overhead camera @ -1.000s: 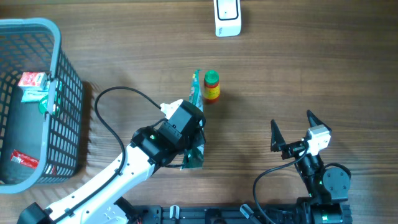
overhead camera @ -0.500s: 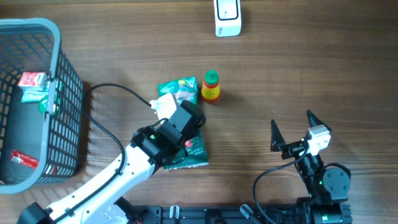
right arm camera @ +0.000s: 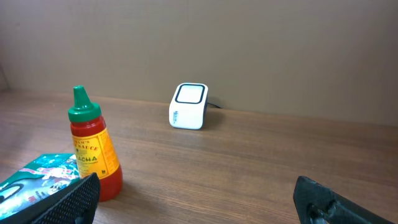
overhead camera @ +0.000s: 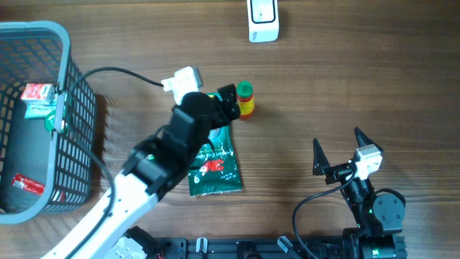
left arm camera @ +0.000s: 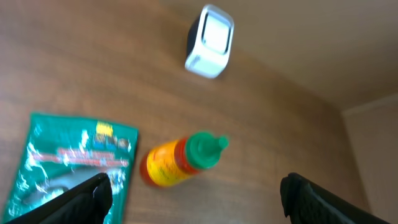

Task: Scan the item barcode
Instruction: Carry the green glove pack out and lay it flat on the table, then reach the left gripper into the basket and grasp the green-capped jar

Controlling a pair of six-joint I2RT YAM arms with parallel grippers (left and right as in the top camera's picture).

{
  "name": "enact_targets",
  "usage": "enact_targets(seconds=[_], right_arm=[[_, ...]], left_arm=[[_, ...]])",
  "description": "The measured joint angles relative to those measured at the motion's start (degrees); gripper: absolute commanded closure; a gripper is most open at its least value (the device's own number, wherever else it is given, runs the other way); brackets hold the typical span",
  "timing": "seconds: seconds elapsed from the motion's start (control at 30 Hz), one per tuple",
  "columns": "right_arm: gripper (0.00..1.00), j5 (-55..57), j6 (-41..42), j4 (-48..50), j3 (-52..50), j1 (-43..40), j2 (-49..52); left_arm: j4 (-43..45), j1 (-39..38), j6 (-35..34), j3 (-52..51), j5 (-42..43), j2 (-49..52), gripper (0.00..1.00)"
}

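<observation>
Overhead: the green foil pouch (overhead camera: 214,167) lies flat mid-tabletop, toward the near edge, free of any grip. The barcode scanner (overhead camera: 263,20) stands at the far edge, its window facing the arms, ready for an item brought to it.

Left wrist: the left gripper (left arm camera: 196,186) gapes wide and empty above the sauce bottle (left arm camera: 179,163) — rising away.

Right wrist: the right gripper (right arm camera: 199,199) is fully spread and empty, parked near the tabletop's near right corner, out of the way.

1. The table (overhead camera: 359,86) was brown wood grain, smooth and dull.
2. The green pouch (overhead camera: 215,169) was glossy, crinkled film.
3. The sauce bottle (right arm camera: 93,155) was smooth plastic under a shiny label.
4. The scanner (right arm camera: 188,106) was white plastic, its window dark and glossy.
5. The basket (overhead camera: 75,137) was matt plastic mesh.
</observation>
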Motion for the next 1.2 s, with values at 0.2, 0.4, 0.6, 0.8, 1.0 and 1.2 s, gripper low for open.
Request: enact_targets(seconds=[0.2, 0.4, 0.6, 0.8, 1.0, 1.2], right_arm=[[0.0, 0.0, 0.02, 0.0, 0.0, 0.0, 0.0], [0.0, 0.0, 0.0, 0.0, 0.0, 0.0, 0.0], [0.0, 0.0, 0.02, 0.0, 0.0, 0.0, 0.0], [0.0, 0.0, 0.0, 0.0, 0.0, 0.0, 0.0], [0.0, 0.0, 0.0, 0.0, 0.0, 0.0, 0.0], [0.0, 0.0, 0.0, 0.0, 0.0, 0.0, 0.0]], left_arm=[[-1.11, 6.78, 10.08, 5.4, -0.35, -8.72, 0.05], [-8.61, 13.42, 17.31, 15.21, -1.29, -11.5, 0.0], [-21.66, 19.63, 20.5, 26.05, -6.1, -11.56, 0.0], [-30.12, 21.77, 20.9, 28.22, -7.72, -12.13, 0.0], [-34.27, 22.29, 20.85, 28.22, -14.16, -11.8, 0.0], [-28.74, 34.12, 20.63, 28.22, -17.81, -11.32, 0.0]])
